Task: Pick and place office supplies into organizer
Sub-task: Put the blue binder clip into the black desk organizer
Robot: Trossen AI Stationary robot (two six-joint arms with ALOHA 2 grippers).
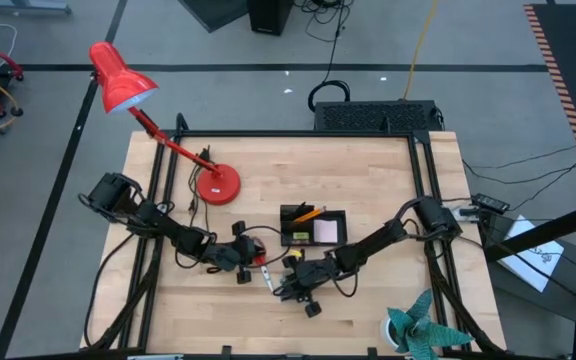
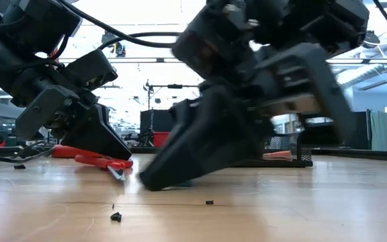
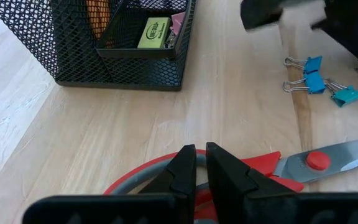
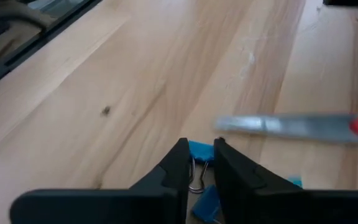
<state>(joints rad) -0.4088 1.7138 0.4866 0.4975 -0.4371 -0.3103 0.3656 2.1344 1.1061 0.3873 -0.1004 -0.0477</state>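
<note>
The red-handled scissors (image 3: 272,168) lie flat on the table, blade pointing toward the right arm. My left gripper (image 3: 201,163) stands over their handle, fingers closed on it. Three bluish clips (image 3: 319,79) lie beyond the scissors. My right gripper (image 4: 201,158) is down at the table among the clips, part open and empty. The black mesh organizer (image 1: 313,228) stands farther back and holds orange pencils (image 3: 98,12), a yellow piece (image 3: 154,32) and the pink note pad (image 1: 326,232). My left gripper pinches the scissors' handle loop (image 3: 166,171) between its two fingers, slanting down from the table's left side. The scissors lie on the table (image 2: 103,161). My right gripper holds nothing yet, slanting down from the right. The clips lie on the table.
A red desk lamp (image 1: 216,185) stands left of the organizer, its shade (image 1: 120,78) out over the table's far left corner. A teal spiky leafy object (image 1: 423,330) sits at the near right corner. A black box with cables (image 1: 376,115) stands behind the far edge.
</note>
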